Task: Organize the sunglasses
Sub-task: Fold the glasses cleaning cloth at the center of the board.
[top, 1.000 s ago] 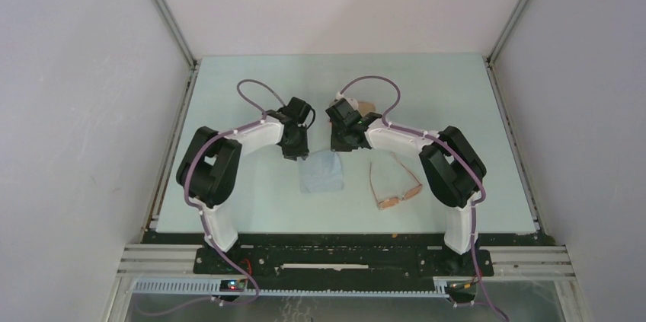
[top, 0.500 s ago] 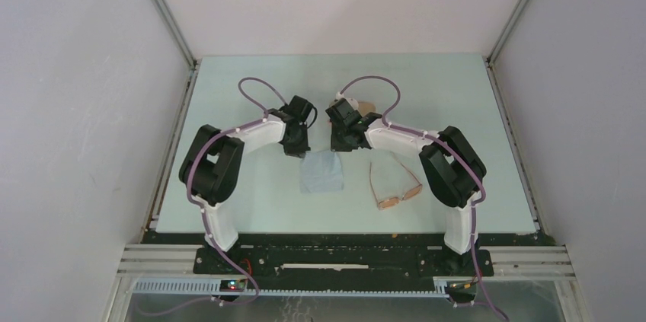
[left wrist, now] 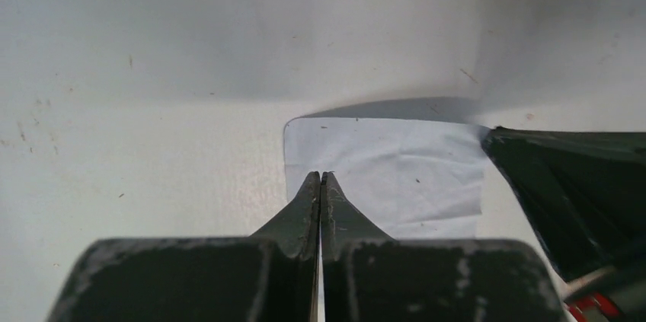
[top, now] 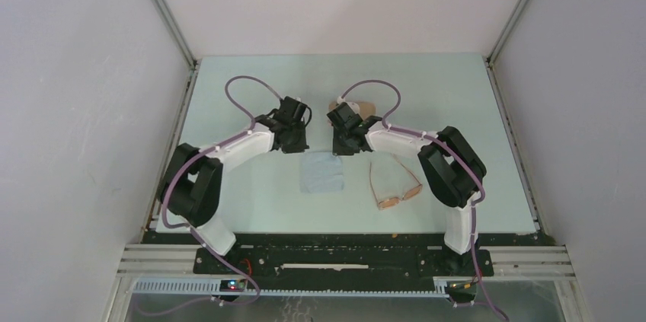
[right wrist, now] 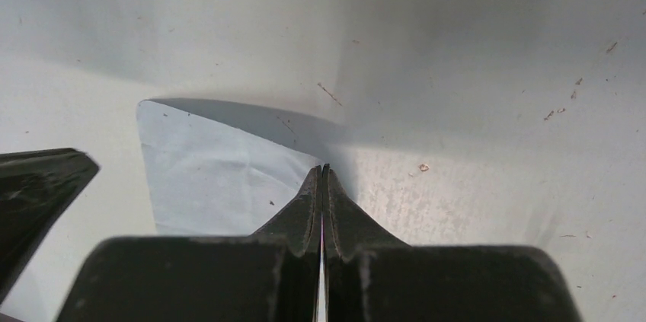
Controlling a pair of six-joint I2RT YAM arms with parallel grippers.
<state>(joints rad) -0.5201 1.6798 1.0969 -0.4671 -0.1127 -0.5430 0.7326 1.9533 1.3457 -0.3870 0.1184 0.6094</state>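
The sunglasses (top: 392, 185), a thin orange-brown pair with their arms unfolded, lie on the table right of centre, apart from both grippers. A light blue cloth (top: 321, 174) lies left of them. My left gripper (top: 299, 150) is shut, its tips (left wrist: 321, 176) empty above the cloth (left wrist: 388, 166) near its far left corner. The right gripper (top: 340, 150) is shut too, its tips (right wrist: 324, 168) meeting at the far right corner of the cloth (right wrist: 213, 177). A dark shadow runs under the cloth's far edge, which looks slightly raised.
A pink case (top: 369, 105) shows partly behind the right wrist, toward the back of the table. The right arm's elbow (top: 449, 166) hangs just right of the sunglasses. Metal rails (top: 343, 257) border the near edge, and grey walls close in both sides.
The left gripper's jaws have closed above the cloth's corner. The left arm's elbow has swung out to the left. The right arm, cloth and sunglasses stay where they were.
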